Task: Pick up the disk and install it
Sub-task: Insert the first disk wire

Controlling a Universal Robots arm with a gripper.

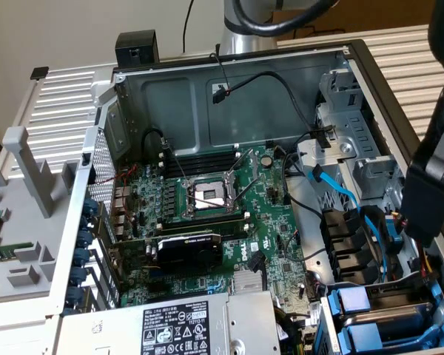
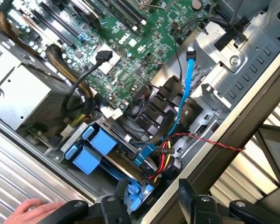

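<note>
Disk (image 1: 388, 318) in its bright blue carrier, lying flat and low in a corner of the open computer case (image 1: 192, 96), at the exterior view's lower right. Just beside it, a second blue carrier front (image 2: 84, 158). Next to these, a row of black cable connectors (image 1: 348, 237) and a light blue data cable (image 2: 187, 84) rising toward the grey metal drive cage (image 1: 351, 148). Near the case rim, a twisted red and black wire (image 2: 210, 141).

Further toward the exterior view's left, the green motherboard (image 1: 277, 244) with its open processor socket (image 1: 207, 196), the black graphics card (image 1: 189, 248) and the grey power supply (image 1: 244, 318).

Gripper (image 2: 151, 200) hanging above the case rim, near the disk but apart from it. Fingers (image 2: 116, 203) spread wide, pinching nothing, touching nothing.

Beside the case, on a ribbed surface, a person's hand (image 2: 30, 207).
</note>
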